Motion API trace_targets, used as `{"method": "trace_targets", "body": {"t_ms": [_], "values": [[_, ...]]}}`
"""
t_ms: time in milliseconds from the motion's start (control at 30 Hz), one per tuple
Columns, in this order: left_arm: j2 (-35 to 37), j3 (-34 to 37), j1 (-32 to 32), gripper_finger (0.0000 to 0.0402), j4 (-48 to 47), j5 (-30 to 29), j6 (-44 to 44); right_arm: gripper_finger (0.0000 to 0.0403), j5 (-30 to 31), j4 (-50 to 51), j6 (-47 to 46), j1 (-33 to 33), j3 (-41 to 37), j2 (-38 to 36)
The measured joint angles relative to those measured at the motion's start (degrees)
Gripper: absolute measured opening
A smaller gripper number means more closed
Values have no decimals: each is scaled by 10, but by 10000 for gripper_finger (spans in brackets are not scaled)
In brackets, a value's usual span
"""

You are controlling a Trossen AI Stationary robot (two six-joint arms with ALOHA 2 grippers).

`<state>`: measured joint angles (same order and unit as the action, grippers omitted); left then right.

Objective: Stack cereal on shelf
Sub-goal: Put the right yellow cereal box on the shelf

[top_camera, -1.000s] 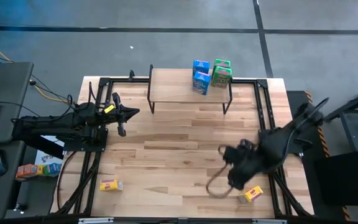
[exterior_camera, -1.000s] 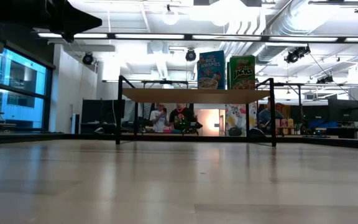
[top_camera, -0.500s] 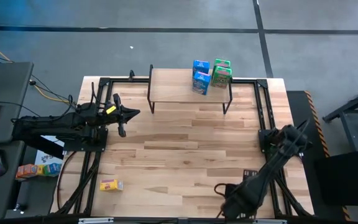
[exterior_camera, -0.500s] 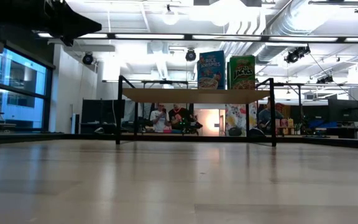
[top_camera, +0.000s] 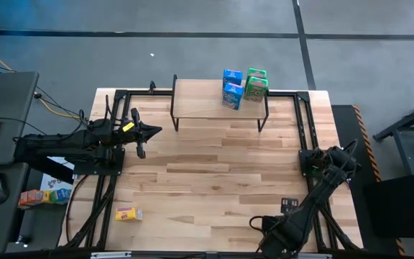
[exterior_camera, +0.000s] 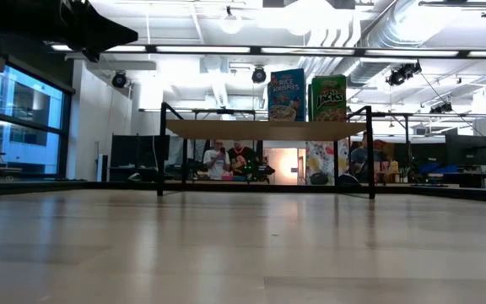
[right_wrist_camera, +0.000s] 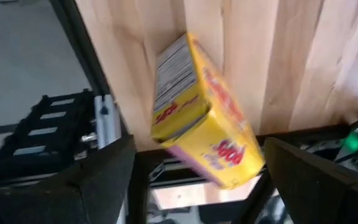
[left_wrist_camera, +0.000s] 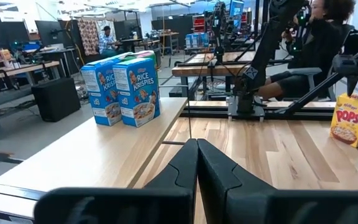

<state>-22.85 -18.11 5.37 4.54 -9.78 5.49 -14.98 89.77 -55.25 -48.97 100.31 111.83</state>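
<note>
One light, stiff yellow cereal box (right_wrist_camera: 204, 115) was framed between the released right pincer (right_wrist_camera: 197, 180), best gripped across its narrow faces.

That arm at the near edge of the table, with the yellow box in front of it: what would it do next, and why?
Probably ease down and close on the yellow box. The right gripper is open with a finger on each side of the box, not yet pinching it, and the shelf has bare room left.
</note>
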Motion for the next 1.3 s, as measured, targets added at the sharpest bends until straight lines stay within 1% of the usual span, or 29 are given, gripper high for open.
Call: {"method": "trace_targets", "body": {"t_ms": [67,233,367,433,467,633,767,933,1067,1200,1300], "values": [[0,0,0,0,0,0,6,339,-1,-2,-15,0,0,0],[0,0,0,0,0,0,-6,339,15,-3,-1,-11,-8,0],[0,0,0,0,-2,0,-8,339,-12,-7,7,-30,-39,0],[0,0,0,0,-3,0,-8,339,-13,-18,10,-34,-51,0],[0,0,0,0,-3,0,-8,339,-7,-23,12,-34,-55,0],[0,0,0,0,-3,0,-8,339,72,-27,15,-32,-65,0],[0,0,0,0,-2,0,-8,339,88,-24,28,-33,-65,0],[0,0,0,0,-2,0,-8,337,84,-24,30,-33,-79,0],[0,0,0,0,-3,0,-8,323,55,-42,30,-33,-116,0],[0,0,0,0,-2,0,-8,301,60,-70,39,-33,-131,0],[0,0,0,0,-2,0,-8,275,75,-76,42,-32,-131,0]]}}
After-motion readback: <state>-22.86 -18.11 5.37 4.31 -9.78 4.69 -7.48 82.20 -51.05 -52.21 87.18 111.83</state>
